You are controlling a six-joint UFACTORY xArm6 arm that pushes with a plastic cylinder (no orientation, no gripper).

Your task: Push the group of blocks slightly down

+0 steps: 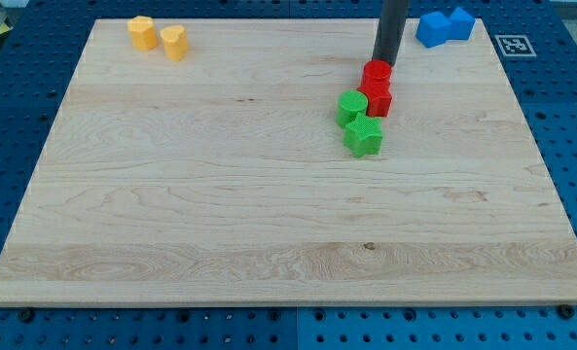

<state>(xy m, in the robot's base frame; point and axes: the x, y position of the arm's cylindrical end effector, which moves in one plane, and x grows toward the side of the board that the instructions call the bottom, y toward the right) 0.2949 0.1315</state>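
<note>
A tight group of blocks sits right of the board's centre, toward the view's top. It holds a red cylinder-like block (377,73), a red block (378,98) just below it, a green cylinder (351,106) to their left and a green star-like block (364,136) at the bottom. All touch or nearly touch. My tip (381,62) stands at the top edge of the upper red block, touching it or nearly so. The dark rod rises out of the view's top.
Two yellow-orange blocks (142,31) (174,43) sit at the board's top left. Two blue blocks (433,29) (459,21) sit at the top right, just right of the rod. The wooden board (269,224) lies on a blue perforated table.
</note>
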